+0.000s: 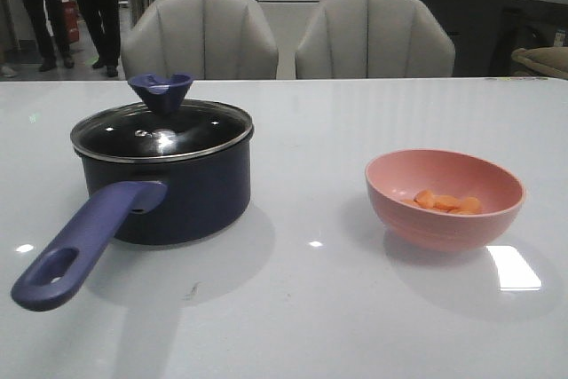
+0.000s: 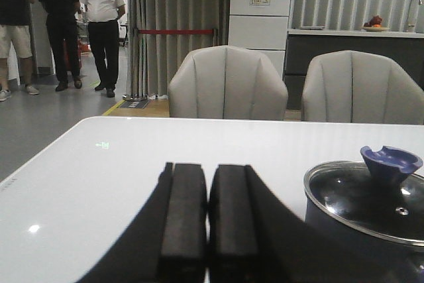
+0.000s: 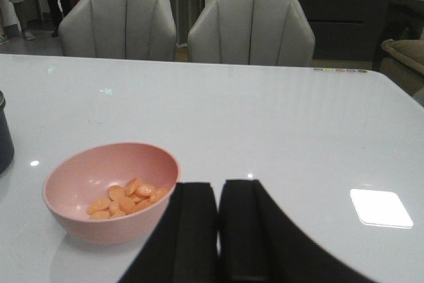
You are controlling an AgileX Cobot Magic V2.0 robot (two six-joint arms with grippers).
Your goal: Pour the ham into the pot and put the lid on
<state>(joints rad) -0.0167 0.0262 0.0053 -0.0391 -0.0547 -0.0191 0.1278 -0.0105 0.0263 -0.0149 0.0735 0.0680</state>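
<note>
Sitting closed on the pot point(image 1: 169, 188), the lid point(image 1: 161, 130) is what governs the order of work here: its dark blue knob point(image 1: 161, 92) stands upright at the centre of the glass, and nothing can go into the pan until that lid comes off. The pot occupies the left half of the white table point(image 1: 302, 308), with its long handle point(image 1: 84, 241) running out toward the robot and slightly to the left, so the left gripper point(image 2: 209, 223) looks the nearer one for the knob; in the left wrist view the knob lies ahead of the fingers and off to one side, well apart from them. That gripper's two black pads are pressed together with nothing between them. The ham point(image 1: 446, 202) lies as a small heap of orange pieces in the bottom of the pink bowl point(image 1: 444, 197), which stands on the right half of the table, well apart from the pot. The right gripper point(image 3: 218, 230) is still back on the robot's side, well short of the bowl and to the right of it, likewise pressed together and empty, so it seems the natural arm to take the bowl.
</note>
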